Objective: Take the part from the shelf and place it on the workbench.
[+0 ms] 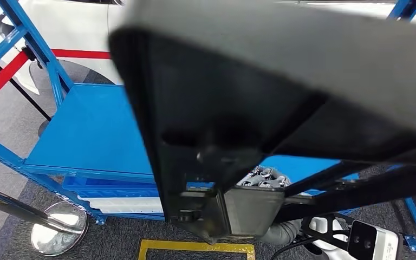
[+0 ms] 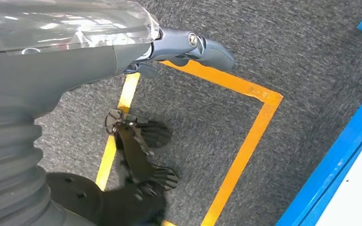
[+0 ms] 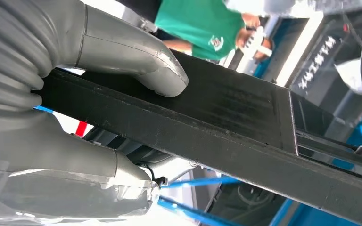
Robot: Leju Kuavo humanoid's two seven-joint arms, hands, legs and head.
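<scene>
Part: one large black part (image 1: pixel 222 108) with a flat panel and dark bars running off it; it is lifted close in front of the head camera, above the blue shelf (image 1: pixel 86 130), and held in the right hand.
Right hand: the right hand (image 3: pixel 89 94) grips the part's black edge (image 3: pixel 226 136), grey thumb pressed on the upper face, other fingers wrapped below it. In the head view grey fingers (image 1: pixel 265 179) show under the part.
Left hand: the left hand (image 2: pixel 184 47) hangs above the grey carpet (image 2: pixel 287 56), holding nothing; its thumb sticks out, and I cannot tell how the other fingers lie.
Containers: one blue bin (image 1: pixel 114 188) and one white bin (image 1: pixel 124 204) sit on a lower level of the shelf, below the held part; their contents are hidden.
Floor: one yellow taped rectangle (image 2: pixel 245 146) lies below the left hand; one round chrome post base (image 1: pixel 59 227) stands beside the shelf.
Person: one person in a green shirt (image 3: pixel 198 26) stands beyond the right hand.
</scene>
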